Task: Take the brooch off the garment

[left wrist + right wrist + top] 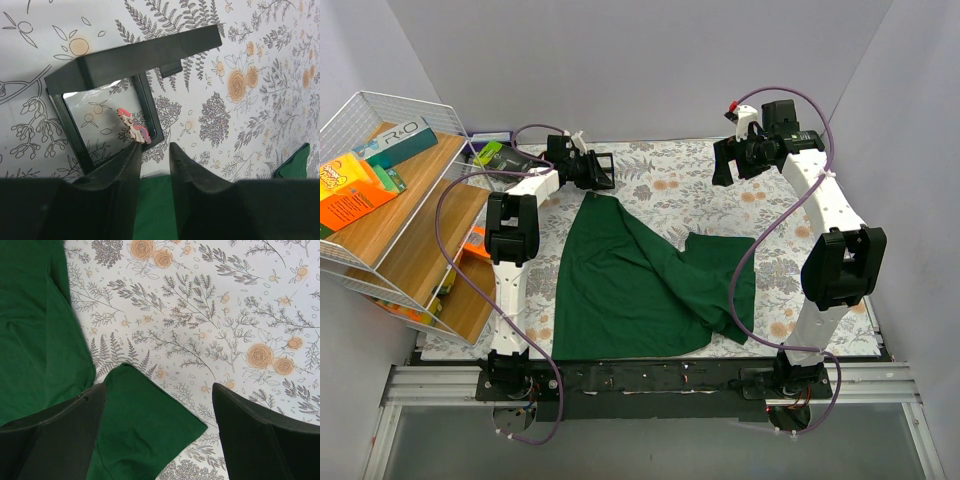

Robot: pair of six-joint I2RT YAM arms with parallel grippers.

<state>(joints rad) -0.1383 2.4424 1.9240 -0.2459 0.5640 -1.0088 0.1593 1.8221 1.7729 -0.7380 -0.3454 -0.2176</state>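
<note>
My L arm (505, 300) & R arm (825, 200): white links, black joint blocks, purple cables (438, 225) looping. L end effector (152, 147), R end effector (159, 390): black wedge fingers.

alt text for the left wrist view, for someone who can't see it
A small pink and red brooch sits at the tip of one finger of the left end effector, whose fingers stand narrowly apart, over an open black frame box on a floral tablecloth. Dark green garment shows beneath the fingers.
</note>
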